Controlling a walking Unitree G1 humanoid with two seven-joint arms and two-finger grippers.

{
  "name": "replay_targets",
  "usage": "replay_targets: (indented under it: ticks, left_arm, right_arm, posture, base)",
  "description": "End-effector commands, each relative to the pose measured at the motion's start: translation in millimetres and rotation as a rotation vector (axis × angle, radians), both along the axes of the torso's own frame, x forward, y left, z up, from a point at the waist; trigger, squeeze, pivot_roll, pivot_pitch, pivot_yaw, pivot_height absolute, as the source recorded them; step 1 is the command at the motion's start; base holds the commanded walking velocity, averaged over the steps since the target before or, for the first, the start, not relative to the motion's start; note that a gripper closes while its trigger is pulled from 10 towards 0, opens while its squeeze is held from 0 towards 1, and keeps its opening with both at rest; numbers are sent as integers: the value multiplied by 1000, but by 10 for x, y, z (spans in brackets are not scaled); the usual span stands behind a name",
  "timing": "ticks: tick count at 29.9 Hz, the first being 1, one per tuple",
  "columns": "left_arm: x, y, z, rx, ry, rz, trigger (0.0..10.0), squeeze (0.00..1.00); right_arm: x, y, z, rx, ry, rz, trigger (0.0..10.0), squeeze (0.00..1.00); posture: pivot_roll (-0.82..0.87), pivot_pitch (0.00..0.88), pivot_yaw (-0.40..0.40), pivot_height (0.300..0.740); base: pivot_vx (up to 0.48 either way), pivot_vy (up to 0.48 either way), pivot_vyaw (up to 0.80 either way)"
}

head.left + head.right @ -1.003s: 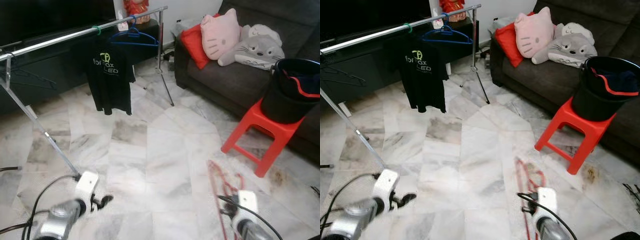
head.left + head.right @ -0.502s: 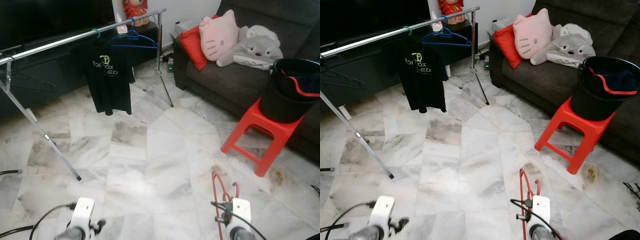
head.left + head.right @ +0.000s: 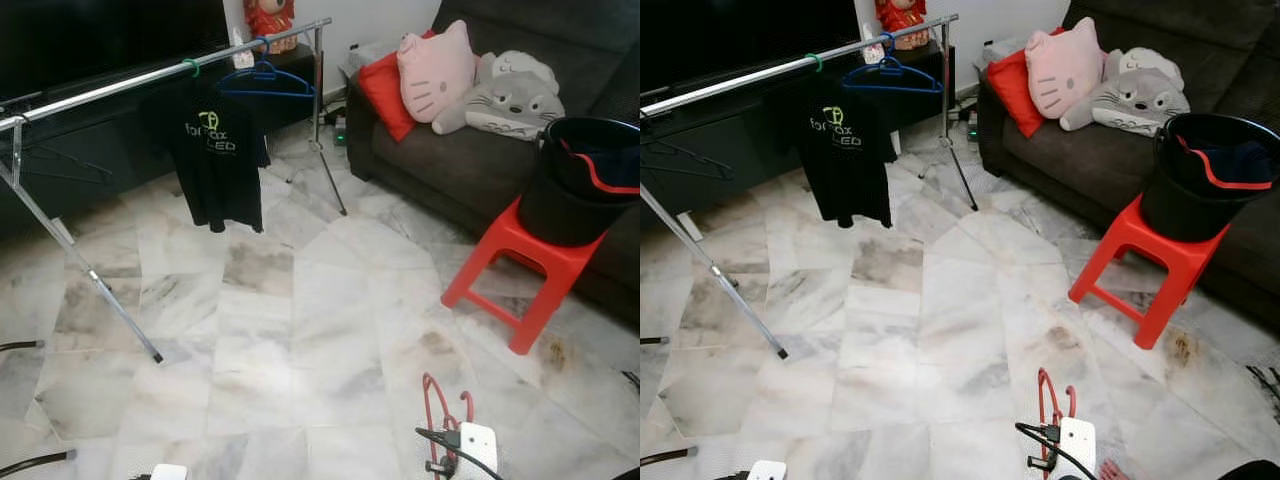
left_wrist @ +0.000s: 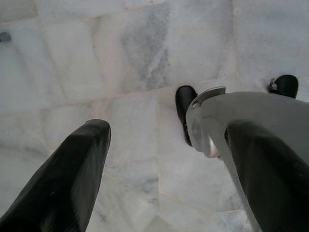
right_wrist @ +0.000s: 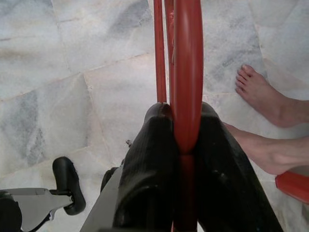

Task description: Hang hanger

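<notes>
While the drying rack (image 3: pixel 150 78) with its black T-shirt (image 3: pixel 218 160) and blue hanger (image 3: pixel 265 78) stands far left, the red stool (image 3: pixel 520 262) and black bucket (image 3: pixel 585 178) stand right. Left gripper (image 4: pixel 164 159) gapes empty; right gripper (image 5: pixel 183 145) pinches the red hanger (image 5: pixel 186 72) low. Both arms have dropped since 1 second ago.

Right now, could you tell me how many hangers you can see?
4 clearly: a blue hanger, a dark one and a green-hooked one carrying the black shirt on the rail, plus a red hanger in the right tool. Others may be hidden.
</notes>
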State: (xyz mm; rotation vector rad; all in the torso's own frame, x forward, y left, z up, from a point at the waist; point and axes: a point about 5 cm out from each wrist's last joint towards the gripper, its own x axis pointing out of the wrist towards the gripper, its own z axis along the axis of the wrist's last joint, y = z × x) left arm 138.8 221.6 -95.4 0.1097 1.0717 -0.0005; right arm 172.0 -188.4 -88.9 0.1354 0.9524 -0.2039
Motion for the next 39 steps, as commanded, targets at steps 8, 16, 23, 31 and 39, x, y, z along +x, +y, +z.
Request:
replay_targets:
  ticks: [8, 16, 23, 31, 39]
  left_arm:
    - [42, -79, -2, -21, -8, -19, 10000, 0]
    - [47, -80, -1, -25, -6, -20, 10000, 0]
    - [32, -95, -10, -30, 0, -20, 10000, 0]
    - [16, -103, -18, -37, 7, -20, 10000, 0]
    - [8, -119, -24, -43, 10, -18, 10000, 0]
  right_arm:
    - [86, 204, 11, 30, 13, -2, 10000, 0]
    - [52, 112, 7, 18, 4, -10, 10000, 0]
    - [52, 112, 7, 22, 1, -20, 10000, 0]
    - [54, 110, 8, 21, 0, -18, 10000, 0]
    - [50, 112, 7, 23, -4, -10, 10000, 0]
  posture:
    - [14, 0, -4, 740]
    - [12, 0, 2, 740]
    - [10, 0, 1, 740]
    - [7, 0, 0, 740]
    - [7, 0, 0, 740]
  base:
    - [284, 0, 0]
    - [365, 0, 266]
    - [386, 0, 777]
    - [389, 0, 52]
    - [398, 0, 757]
